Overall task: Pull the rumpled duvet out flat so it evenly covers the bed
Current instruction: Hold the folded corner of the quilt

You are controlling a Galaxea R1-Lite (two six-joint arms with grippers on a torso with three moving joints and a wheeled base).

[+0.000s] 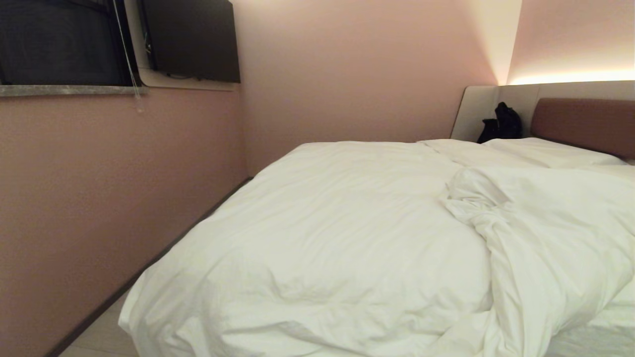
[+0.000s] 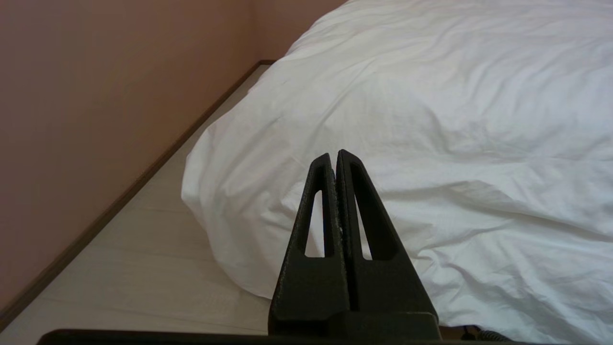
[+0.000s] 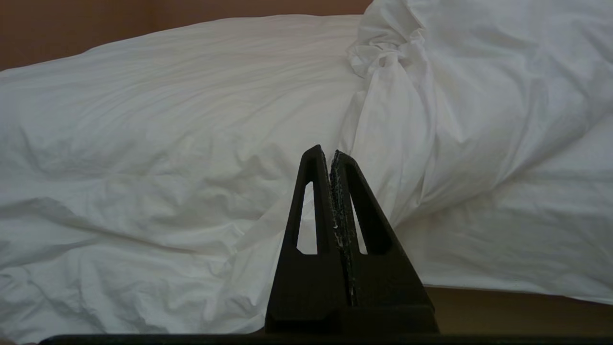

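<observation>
The puffy white duvet (image 1: 337, 233) lies over the bed (image 1: 580, 124), whose mauve headboard shows at the far right. The duvet is bunched into a twisted ridge (image 1: 476, 208) right of the middle, and its left corner hangs over the bed's near left end (image 2: 230, 191). Neither arm shows in the head view. My left gripper (image 2: 334, 154) is shut and empty, held short of that hanging corner. My right gripper (image 3: 325, 152) is shut and empty too, in front of the twisted fold (image 3: 388, 62).
A pink wall (image 1: 99, 198) runs close along the bed's left side, leaving a narrow strip of pale floor (image 2: 143, 249). A dark screen (image 1: 193, 39) hangs on the wall. White pillows (image 1: 536, 151) and a black object (image 1: 501, 124) sit by the headboard.
</observation>
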